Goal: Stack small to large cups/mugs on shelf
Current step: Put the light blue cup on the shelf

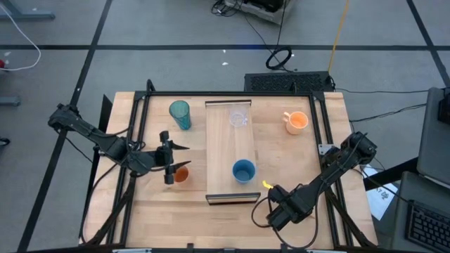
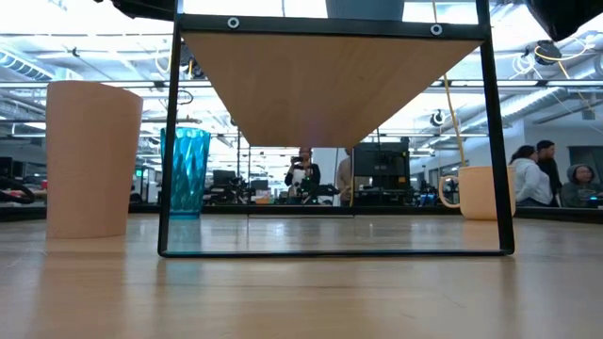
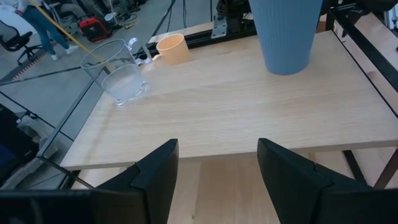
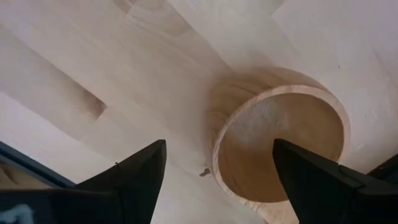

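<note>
The shelf (image 1: 228, 147) stands mid-table and bears the clear glass cup (image 1: 238, 118) at its far end and the blue cup (image 1: 244, 171) near its front end. The teal tumbler (image 1: 180, 114) stands on the table left of the shelf, the orange mug (image 1: 297, 121) on its right. My left gripper (image 1: 169, 166) hovers open left of the shelf, above the small orange cup (image 1: 181, 175). My right gripper (image 4: 217, 180) points down at the front right, open over the tan mug (image 4: 280, 137). One finger (image 4: 317, 180) is over the mug's hollow, the other (image 4: 134, 180) is outside its wall. I see no touch.
The shelf's black frame legs (image 2: 170, 141) stand on the tabletop. Black rails (image 1: 140, 126) run along the table's left and right sides. People stand in the room beyond the far edge (image 2: 532, 174). Bare tabletop lies in front of the shelf (image 1: 211, 221).
</note>
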Motion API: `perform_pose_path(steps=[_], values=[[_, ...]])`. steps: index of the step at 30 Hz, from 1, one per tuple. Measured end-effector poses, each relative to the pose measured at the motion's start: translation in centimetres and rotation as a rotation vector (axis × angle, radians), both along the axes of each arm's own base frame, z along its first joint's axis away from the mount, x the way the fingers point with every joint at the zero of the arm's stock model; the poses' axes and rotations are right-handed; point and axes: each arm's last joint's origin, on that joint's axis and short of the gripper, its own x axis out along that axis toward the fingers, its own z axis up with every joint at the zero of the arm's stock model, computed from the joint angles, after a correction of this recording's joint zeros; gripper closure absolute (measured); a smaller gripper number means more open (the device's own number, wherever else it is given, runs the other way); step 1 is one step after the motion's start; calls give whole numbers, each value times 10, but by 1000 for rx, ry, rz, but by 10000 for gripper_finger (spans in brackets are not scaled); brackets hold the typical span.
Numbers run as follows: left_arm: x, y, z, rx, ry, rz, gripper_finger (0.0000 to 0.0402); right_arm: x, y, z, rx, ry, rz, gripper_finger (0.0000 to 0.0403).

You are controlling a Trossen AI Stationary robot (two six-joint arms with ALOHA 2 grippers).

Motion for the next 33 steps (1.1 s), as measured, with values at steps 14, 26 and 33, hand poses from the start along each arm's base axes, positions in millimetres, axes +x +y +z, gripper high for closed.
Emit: perform_pose_path(steps=[14, 26, 33], values=[[0, 0, 0, -4, -5, 0, 179, -18, -31, 33, -82, 53, -110, 118], [0, 0, 1, 1, -5, -2, 179, -7, -107, 55, -257, 97, 27, 118], [0, -1, 0, 0, -4, -7, 179, -8, -176, 54, -219, 77, 69, 118]])
